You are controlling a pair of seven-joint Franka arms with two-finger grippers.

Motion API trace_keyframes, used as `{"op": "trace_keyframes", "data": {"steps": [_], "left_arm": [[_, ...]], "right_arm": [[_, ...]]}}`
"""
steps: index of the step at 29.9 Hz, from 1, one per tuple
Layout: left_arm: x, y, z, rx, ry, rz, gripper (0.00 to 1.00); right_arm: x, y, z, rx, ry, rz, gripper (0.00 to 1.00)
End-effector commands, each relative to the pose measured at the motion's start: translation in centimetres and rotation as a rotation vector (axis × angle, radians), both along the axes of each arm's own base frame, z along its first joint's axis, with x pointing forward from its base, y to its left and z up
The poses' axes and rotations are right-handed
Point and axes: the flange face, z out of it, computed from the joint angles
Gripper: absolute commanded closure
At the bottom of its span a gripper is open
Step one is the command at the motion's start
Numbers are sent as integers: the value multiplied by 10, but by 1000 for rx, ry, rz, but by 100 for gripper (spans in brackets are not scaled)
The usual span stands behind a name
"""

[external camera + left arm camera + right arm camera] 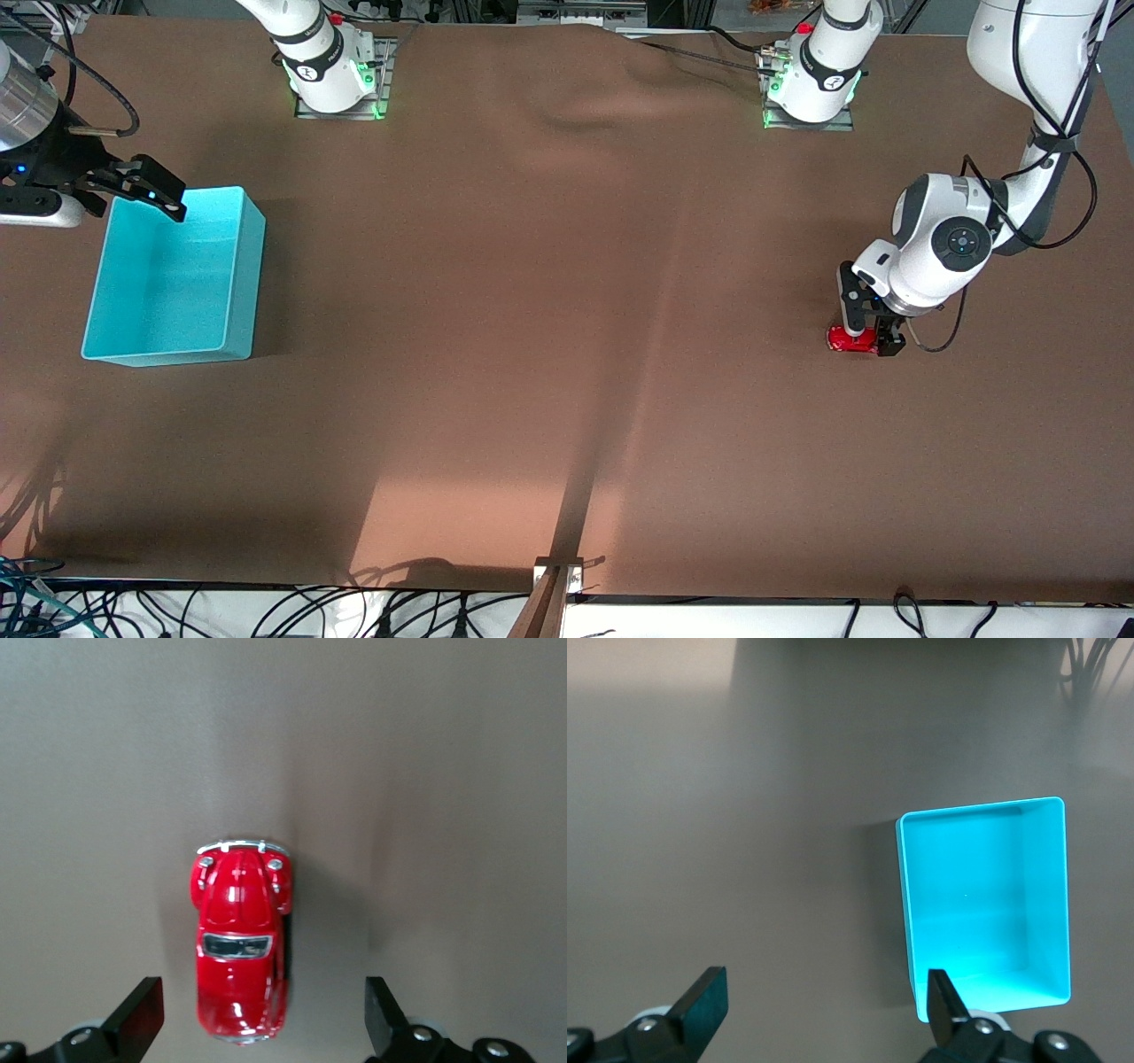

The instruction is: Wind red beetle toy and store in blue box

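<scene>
The red beetle toy (849,339) stands on the brown table toward the left arm's end. My left gripper (873,338) is low over it, open, with a finger on each side of the car and a gap to both. In the left wrist view the toy (239,939) lies between the two open fingers (140,1017). The blue box (174,279) stands toward the right arm's end and looks empty. My right gripper (133,190) is open and empty, up over the box's edge nearest the robot bases. The right wrist view shows the box (983,904) below it.
The brown cloth (567,354) covers the whole table, with a wrinkle near the robot bases. A small metal bracket (558,571) sits at the table edge nearest the camera. Cables lie off that edge.
</scene>
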Motion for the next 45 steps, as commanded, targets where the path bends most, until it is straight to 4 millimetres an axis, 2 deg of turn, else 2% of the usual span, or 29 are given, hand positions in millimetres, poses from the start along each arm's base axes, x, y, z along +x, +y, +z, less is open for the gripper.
{"op": "trace_keyframes", "data": {"steps": [1, 6, 9, 12, 14, 17, 19, 23, 26, 37, 45], "left_arm": [[7, -1, 1, 25, -26, -70, 0], [7, -3, -11, 12, -35, -78, 0], [7, -2, -15, 9, -34, -77, 4], [7, -2, -15, 9, -34, -77, 21], [7, -2, -15, 10, -34, -79, 38], [7, -2, -18, 8, -30, -77, 58], [7, -3, -18, 8, -30, -79, 67], [9, -4, -17, 17, -34, -96, 76], [9, -6, -17, 31, -33, -123, 81], [7, -3, -29, 28, -16, -122, 81], [14, 30, -49, 24, 9, -111, 81]], "right_arm": [[1, 0, 5, -14, -12, -5, 0], [1, 0, 5, -14, -12, -5, 0], [1, 0, 5, -13, -11, -5, 0], [1, 0, 5, -13, -11, -5, 0], [1, 0, 5, -13, -11, -5, 0], [1, 0, 4, -13, -8, -5, 0], [1, 0, 4, -13, -10, -5, 0], [1, 1, 5, -11, -11, -5, 0], [1, 1, 5, -11, -11, -5, 0], [1, 1, 4, -11, -10, -5, 0], [1, 1, 4, -10, -10, -5, 0]]}}
